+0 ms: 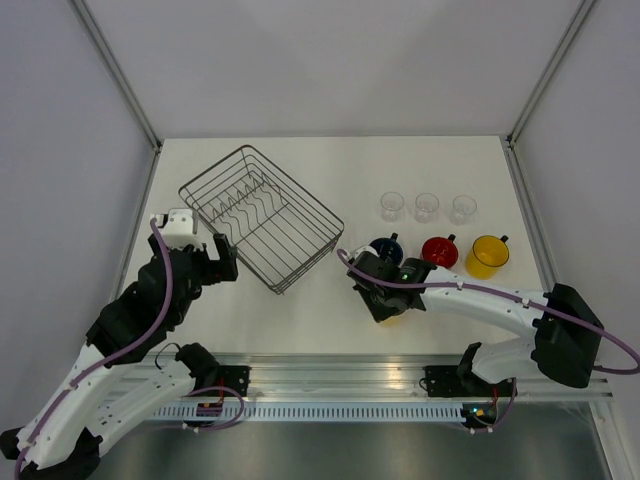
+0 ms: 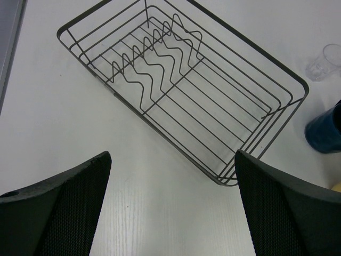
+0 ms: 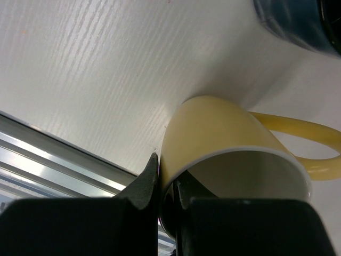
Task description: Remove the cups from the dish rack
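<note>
The right claw (image 3: 165,184) is pinching the rim of the pale cream-yellow mug (image 3: 213,128), one finger inside the wall and one outside. The mug sits mid-frame in the wrist view, its handle pointing right, just below the dark blue mug (image 1: 385,247) on the counter (image 1: 300,330). The left claw (image 2: 170,213) is spread wide, at the lower left of the dish rack (image 1: 294,185).

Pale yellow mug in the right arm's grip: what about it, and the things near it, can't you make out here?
- Pale yellow mug: in the top view, almost all of it is hidden under the right tool. The right wrist view doesn't show whether its base touches the table.
- Dark blue mug: in the right wrist view, blurred and cut off by the top edge.
- Glass tumbler: in the left wrist view, cut by the right edge.
</note>
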### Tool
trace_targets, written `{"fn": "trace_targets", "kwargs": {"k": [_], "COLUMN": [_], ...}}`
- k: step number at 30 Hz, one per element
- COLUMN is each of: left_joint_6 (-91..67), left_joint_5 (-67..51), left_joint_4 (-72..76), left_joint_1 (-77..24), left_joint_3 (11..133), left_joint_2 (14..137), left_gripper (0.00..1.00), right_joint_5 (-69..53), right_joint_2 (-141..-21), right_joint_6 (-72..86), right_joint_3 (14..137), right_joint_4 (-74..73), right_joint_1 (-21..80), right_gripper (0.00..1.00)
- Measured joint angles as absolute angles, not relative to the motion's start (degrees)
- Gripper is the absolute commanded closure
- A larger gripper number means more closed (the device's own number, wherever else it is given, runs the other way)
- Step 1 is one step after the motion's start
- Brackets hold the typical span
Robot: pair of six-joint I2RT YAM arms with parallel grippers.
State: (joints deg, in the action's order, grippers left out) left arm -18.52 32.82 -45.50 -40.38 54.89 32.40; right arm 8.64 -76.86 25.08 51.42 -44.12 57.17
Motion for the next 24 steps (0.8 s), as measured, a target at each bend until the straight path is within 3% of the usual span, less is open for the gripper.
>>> {"fn": "trace_targets", "kwargs": {"k": [4,7,14,16,18,22,24], "left_joint_6": [-18.52,-18.52,-18.52,-18.52,-18.52,-18.52,-18.52], "left_joint_5": [32.91,32.93,32.95,32.95,32.99,33.56,34.15], "left_joint_4": [-45.28,-45.25,-45.08,-45.04,-44.88,-44.75,-44.53], "left_joint_1": [-40.38,-40.38,-40.38,-40.38,-40.38,-40.12,-39.07], "left_joint_3": [54.89,54.87,54.48,54.39,54.28,53.84,53.56], "left_joint_2": [32.32,32.18,32.08,32.08,32.08,32.05,32.03], "left_gripper": [0.00,0.00,0.00,0.00,0.00,0.00,0.00], "right_joint_5": [8.73,8.73,9.02,9.13,9.13,10.02,11.60], "right_joint_2": [-77.65,-77.73,-78.06,-77.84,-77.14,-74.00,-71.72], "right_joint_6": [25.28,25.34,25.43,25.36,25.36,25.28,25.19], "right_joint_3": [51.11,51.11,51.13,51.18,51.53,54.87,57.67], "right_joint_4": [-44.18,-44.18,-44.05,-44.05,-44.29,-45.12,-45.30], "right_joint_1": [57.17,57.17,57.17,57.17,57.17,57.17,57.12], "right_gripper": [0.92,0.84,0.47,0.45,0.34,0.25,0.15]}}
